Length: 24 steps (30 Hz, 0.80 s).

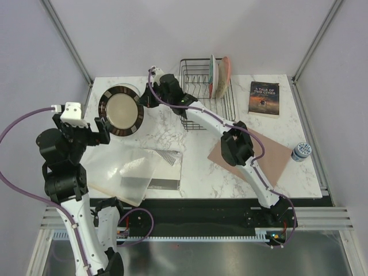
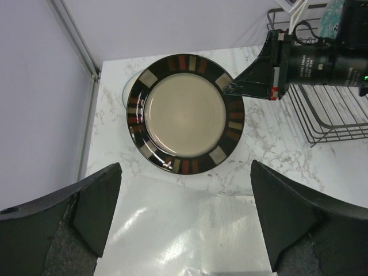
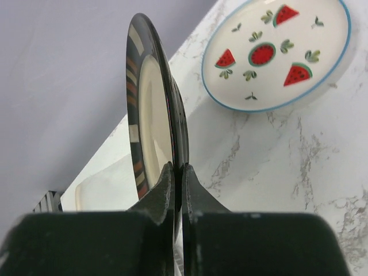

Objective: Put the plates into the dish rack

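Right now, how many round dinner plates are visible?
4: teal plate and pink plate upright in the black wire rack; dark-rimmed cream plate in the right gripper; white watermelon plate flat on the table beneath.

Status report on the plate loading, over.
Left gripper open, empty. Right gripper shut on rim of brown-rimmed plate, held up. Two plates standing in dish rack; watermelon plate on table. No obstruction seen.
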Each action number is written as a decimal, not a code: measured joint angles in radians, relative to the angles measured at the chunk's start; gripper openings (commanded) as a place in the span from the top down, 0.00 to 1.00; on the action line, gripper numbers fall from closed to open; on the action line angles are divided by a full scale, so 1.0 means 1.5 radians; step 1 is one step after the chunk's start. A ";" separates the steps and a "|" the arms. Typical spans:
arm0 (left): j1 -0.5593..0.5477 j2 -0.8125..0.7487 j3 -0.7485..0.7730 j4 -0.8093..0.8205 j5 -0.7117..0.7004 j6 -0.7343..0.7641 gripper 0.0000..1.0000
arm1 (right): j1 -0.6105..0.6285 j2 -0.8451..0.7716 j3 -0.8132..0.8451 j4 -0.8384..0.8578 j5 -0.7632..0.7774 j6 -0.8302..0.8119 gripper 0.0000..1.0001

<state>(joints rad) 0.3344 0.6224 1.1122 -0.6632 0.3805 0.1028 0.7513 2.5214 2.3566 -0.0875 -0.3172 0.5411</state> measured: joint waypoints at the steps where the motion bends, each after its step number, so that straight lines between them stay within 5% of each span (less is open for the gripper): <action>1: 0.000 0.012 0.006 0.008 0.005 0.012 0.00 | -0.001 -0.008 0.000 -0.003 -0.006 -0.012 1.00; 10: 0.006 0.143 0.043 0.081 0.077 0.127 0.03 | -0.034 -0.184 -0.097 -0.022 -0.057 -0.170 1.00; 18: 0.046 0.336 0.105 0.136 0.339 0.117 0.13 | -0.105 -0.347 -0.197 -0.041 -0.112 -0.284 1.00; 24: 0.046 0.449 0.092 0.180 0.509 0.117 0.18 | -0.150 -0.374 -0.215 -0.065 -0.156 -0.306 1.00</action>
<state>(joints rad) 0.4030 1.2961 1.2507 -0.3939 1.1442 0.2790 0.5270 1.9606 2.0346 -0.1844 -0.5518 0.0822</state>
